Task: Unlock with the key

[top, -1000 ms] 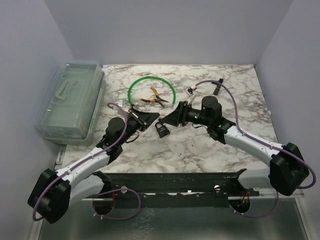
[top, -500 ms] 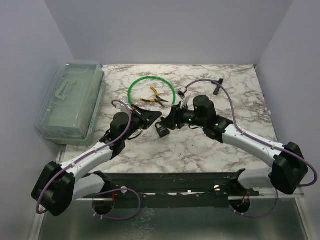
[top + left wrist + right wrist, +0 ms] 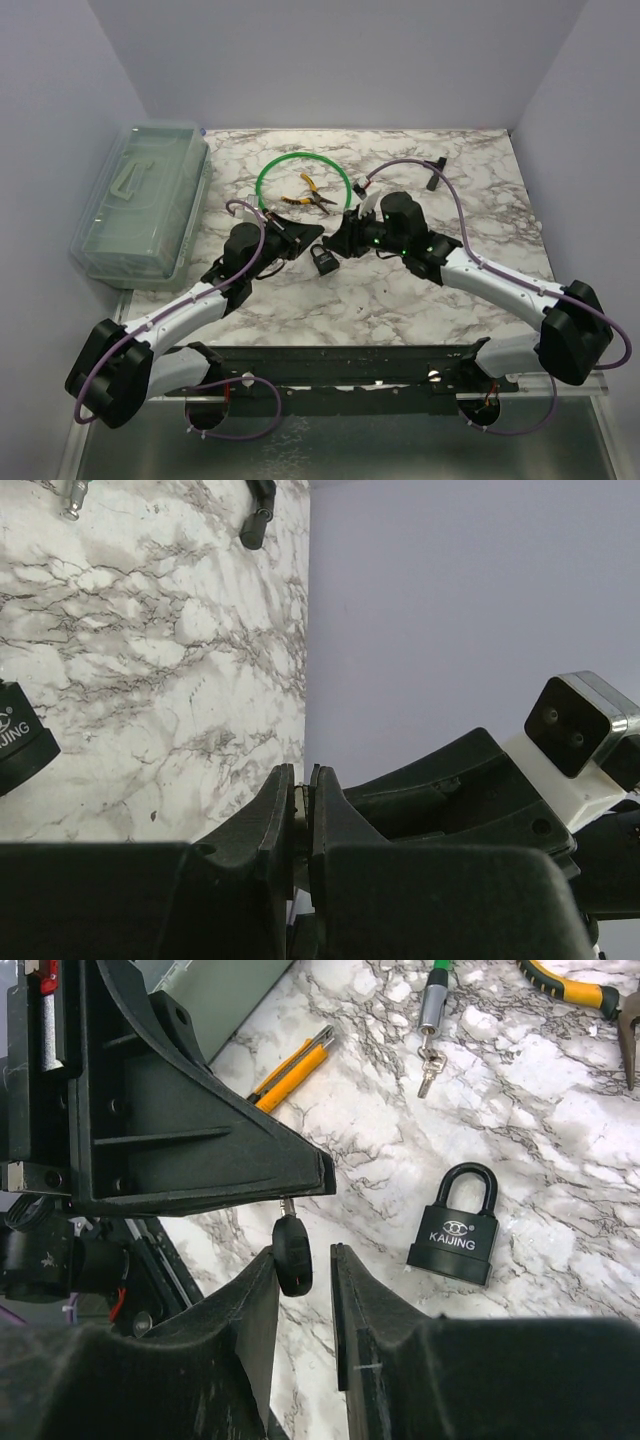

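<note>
Seen from overhead, both arms stretch forward and bend inward, meeting at the middle of the marble table (image 3: 400,300). The left gripper (image 3: 303,780) is nearly closed, pinching the metal blade of the key (image 3: 293,1252), whose black head hangs below the tip. The right gripper (image 3: 304,1252) has its jaws narrow on either side of that head, with a gap on one side. The padlock (image 3: 458,1228) lies flat at centre right of the right wrist view.

Top camera high, looking down; wrist cameras close, low, both seemingly sharing padlock (image 3: 455,1228).
</note>
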